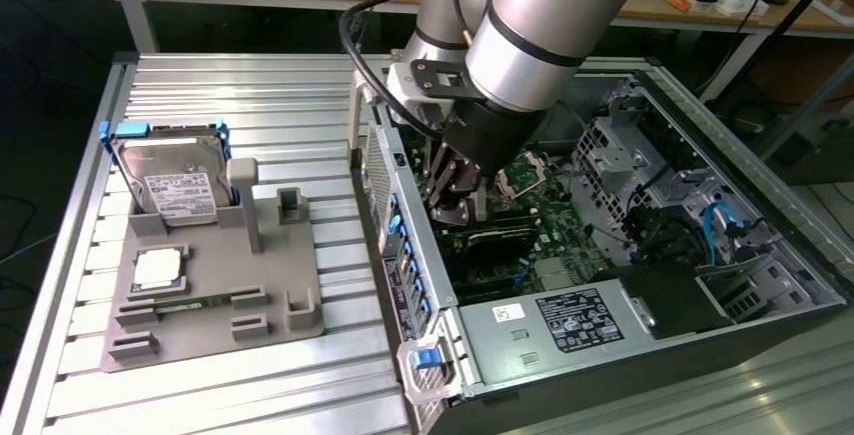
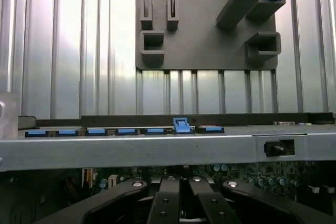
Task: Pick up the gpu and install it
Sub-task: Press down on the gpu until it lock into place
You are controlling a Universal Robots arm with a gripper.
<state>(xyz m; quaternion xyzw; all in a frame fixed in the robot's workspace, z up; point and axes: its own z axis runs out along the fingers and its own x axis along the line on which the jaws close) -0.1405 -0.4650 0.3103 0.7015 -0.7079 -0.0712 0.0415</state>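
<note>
Hand closed inside computer case, above green motherboard; gpu indistinct.

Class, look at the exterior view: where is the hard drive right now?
The hard drive stands propped in its blue frame at the back of the grey holder tray, on the exterior view's left, well apart from the open computer case.
</note>
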